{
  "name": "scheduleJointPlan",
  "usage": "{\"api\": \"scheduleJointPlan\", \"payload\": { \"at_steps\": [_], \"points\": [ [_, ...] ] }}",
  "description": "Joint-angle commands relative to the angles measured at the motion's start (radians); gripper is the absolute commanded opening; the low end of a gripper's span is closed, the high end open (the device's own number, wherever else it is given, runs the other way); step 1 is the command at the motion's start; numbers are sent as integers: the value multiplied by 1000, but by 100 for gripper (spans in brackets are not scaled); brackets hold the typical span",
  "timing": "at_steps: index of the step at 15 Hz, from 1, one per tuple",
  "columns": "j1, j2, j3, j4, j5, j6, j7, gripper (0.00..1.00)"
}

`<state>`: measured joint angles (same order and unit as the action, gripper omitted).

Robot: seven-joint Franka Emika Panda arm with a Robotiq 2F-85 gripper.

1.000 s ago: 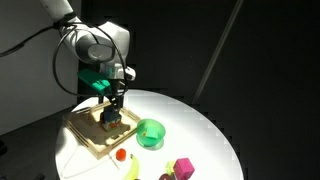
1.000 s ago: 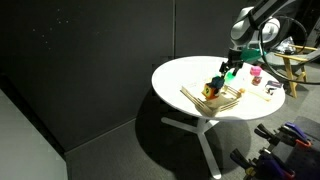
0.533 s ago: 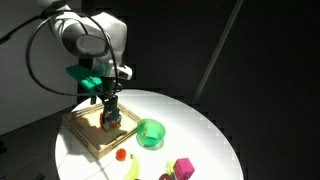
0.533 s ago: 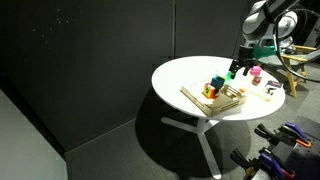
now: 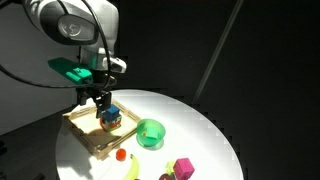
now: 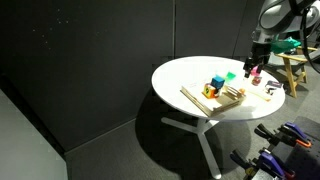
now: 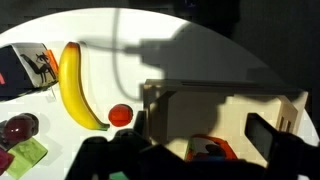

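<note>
My gripper (image 5: 101, 99) is open and empty, hanging a little above a wooden tray (image 5: 84, 133) on the round white table. An orange and blue block (image 5: 109, 115) sits in the tray just below the fingers. In the wrist view the two dark fingers (image 7: 200, 135) frame the block (image 7: 205, 150) on the tray floor (image 7: 230, 105). In an exterior view the gripper (image 6: 253, 68) is seen raised over the table's far side, with the tray (image 6: 222, 97) and its blocks (image 6: 215, 85) below.
A green bowl (image 5: 150, 132) stands beside the tray. A red ball (image 5: 120, 155), a banana (image 5: 133, 169) and a pink cube (image 5: 183, 167) lie near the table's front edge. The wrist view shows the banana (image 7: 70, 85) and the ball (image 7: 120, 115).
My gripper has lifted up off the block in the tray and moved away from it; the block stays in the tray.
</note>
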<state>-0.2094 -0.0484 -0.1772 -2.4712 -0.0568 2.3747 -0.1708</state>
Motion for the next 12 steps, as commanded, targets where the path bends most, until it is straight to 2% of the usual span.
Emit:
{"api": "scheduleJointPlan", "payload": {
  "at_steps": [1, 12],
  "points": [
    [-6, -121, -14, -73, -68, -39, 26, 100],
    [-25, -331, -31, -165, -64, -203, 14, 100]
  ]
}}
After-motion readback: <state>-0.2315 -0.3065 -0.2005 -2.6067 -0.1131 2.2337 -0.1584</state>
